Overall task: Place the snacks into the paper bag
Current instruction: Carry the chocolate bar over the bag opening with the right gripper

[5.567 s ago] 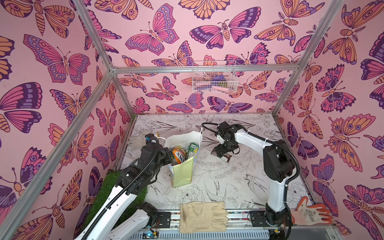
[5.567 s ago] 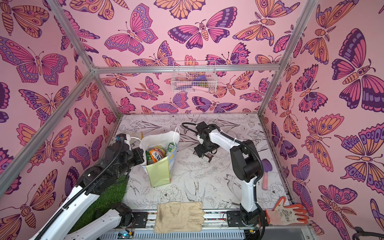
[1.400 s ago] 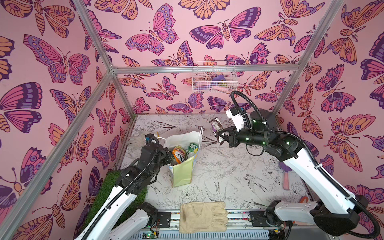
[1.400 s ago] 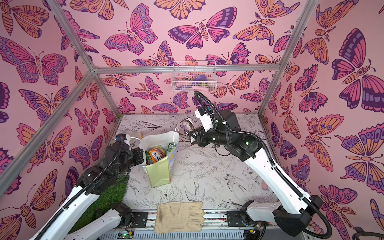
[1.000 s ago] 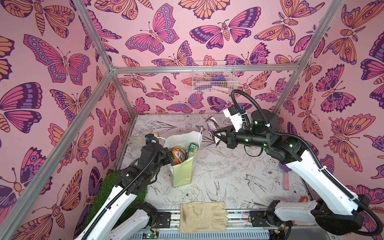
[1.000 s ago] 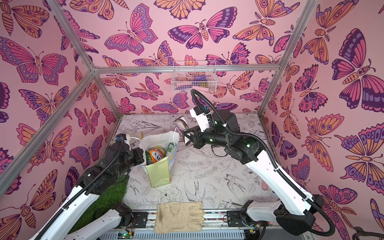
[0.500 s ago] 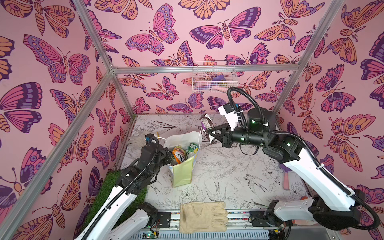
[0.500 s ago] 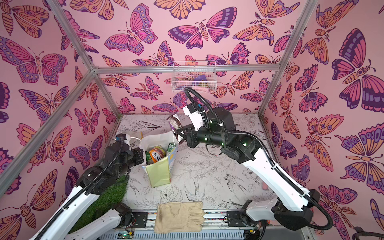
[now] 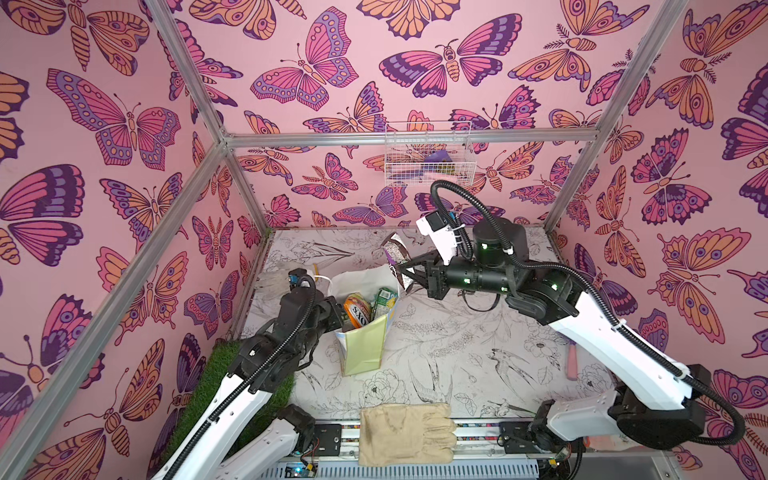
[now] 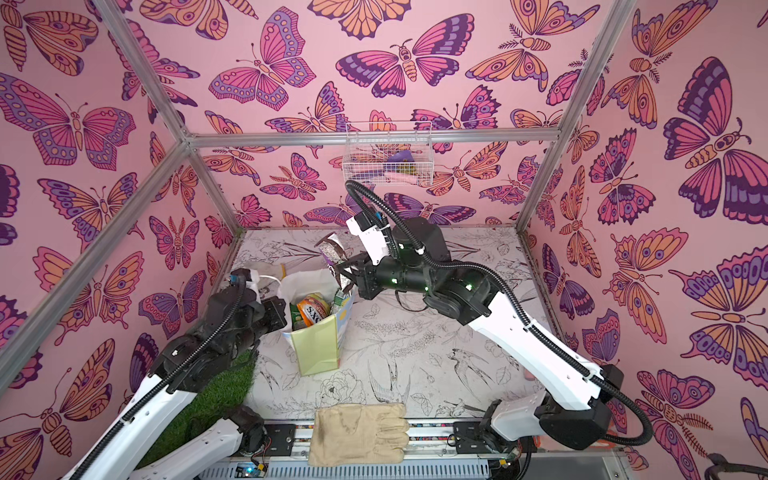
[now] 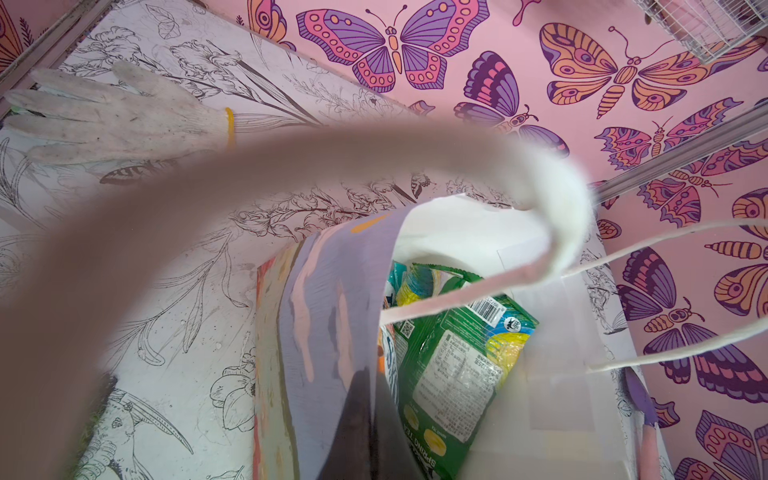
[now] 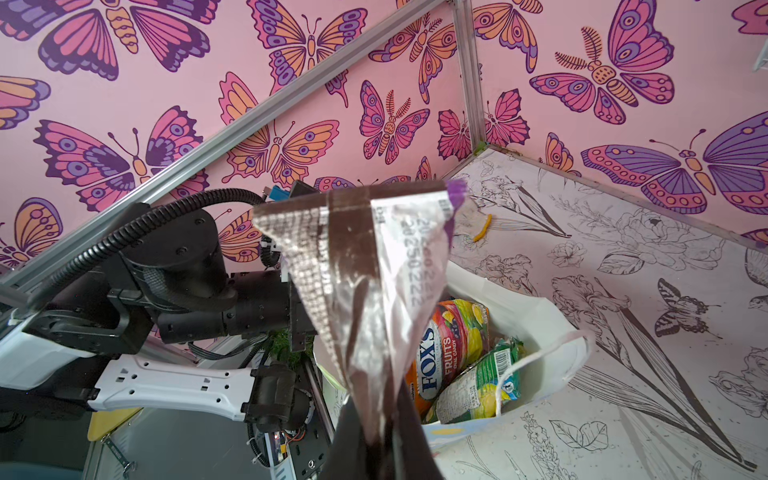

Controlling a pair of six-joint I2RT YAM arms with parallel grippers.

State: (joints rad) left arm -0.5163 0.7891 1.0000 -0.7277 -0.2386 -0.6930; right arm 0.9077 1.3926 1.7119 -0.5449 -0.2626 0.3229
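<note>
Toward the desk's point(image 9: 457, 353) left edge the paper bag point(image 9: 362, 351) stood upright. The left gripper point(image 9: 338, 312) pinched its left wall, seemingly to keep the mouth open over the snacks point(image 9: 358, 309) inside. Just past the far rim the right gripper point(image 9: 409, 273) pinched the dark brown bar point(image 9: 392, 254) aloft, nearer the bag than half a second before.

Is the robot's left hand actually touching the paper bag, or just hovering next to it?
Touching. In the left wrist view the paper bag's printed wall runs straight down into the dark tip of the left hand, which is shut on it with no gap.
</note>
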